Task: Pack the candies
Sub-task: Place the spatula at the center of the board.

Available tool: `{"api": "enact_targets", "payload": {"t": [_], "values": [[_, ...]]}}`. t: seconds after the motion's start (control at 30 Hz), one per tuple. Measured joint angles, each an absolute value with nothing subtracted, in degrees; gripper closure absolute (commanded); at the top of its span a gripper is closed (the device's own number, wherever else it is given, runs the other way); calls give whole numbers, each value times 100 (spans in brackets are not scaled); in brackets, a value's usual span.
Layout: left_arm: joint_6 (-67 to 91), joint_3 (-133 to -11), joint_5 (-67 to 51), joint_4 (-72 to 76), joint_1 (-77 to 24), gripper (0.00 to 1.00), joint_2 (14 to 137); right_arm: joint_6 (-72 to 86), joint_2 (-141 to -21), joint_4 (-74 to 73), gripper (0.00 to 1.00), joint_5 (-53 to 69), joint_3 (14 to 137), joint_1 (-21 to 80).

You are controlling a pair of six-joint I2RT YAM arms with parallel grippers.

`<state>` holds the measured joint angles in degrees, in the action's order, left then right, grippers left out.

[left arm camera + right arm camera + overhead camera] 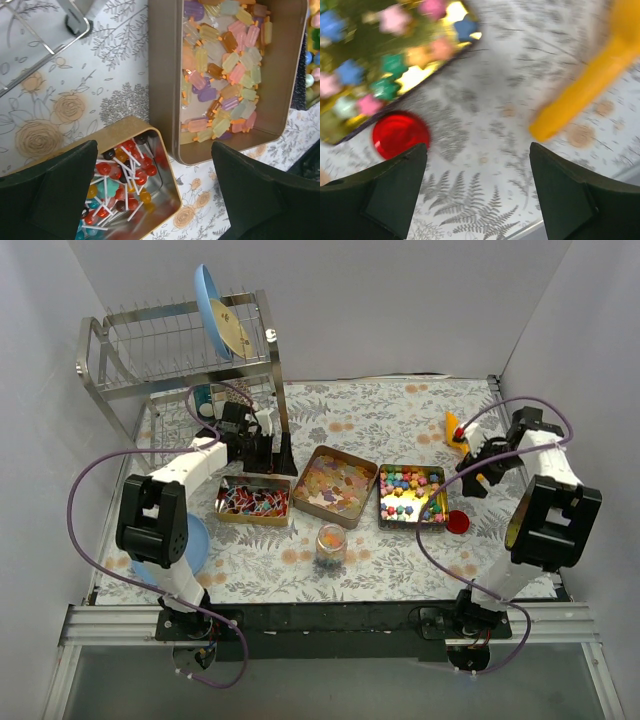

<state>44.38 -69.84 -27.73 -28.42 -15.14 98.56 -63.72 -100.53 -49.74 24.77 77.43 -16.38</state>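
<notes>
Left gripper spread over candies, right gripper spread over lid and scoop

We see a fern-printed table: dish rack upper left, three tins mid-frame, jar below, red lid, orange scoop right, blue plate lower left.

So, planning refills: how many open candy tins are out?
3, in a row: left tin, middle tin, right tin beside the red lid. None seems hidden.

Candies lie sorted in three open tins; some fill a jar.
</notes>
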Motion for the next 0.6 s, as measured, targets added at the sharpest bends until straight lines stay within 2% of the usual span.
{"api": "enact_targets", "payload": {"t": [0.1,0.33,0.6], "values": [[4429,-7026,-2967,-2891,-1529,2,9944,-7601,-9345,-5356,5,2637,6888,-1496],[4541,-7116,-3649,-2873,-1603,2,10068,-9959,-8718,-5343,5,2397,5271,-1356],[4521,-7400,-3913,-2783,-1614,2,10324,-10829,-8831,-5135,7,2255,5214,-1035]]}}
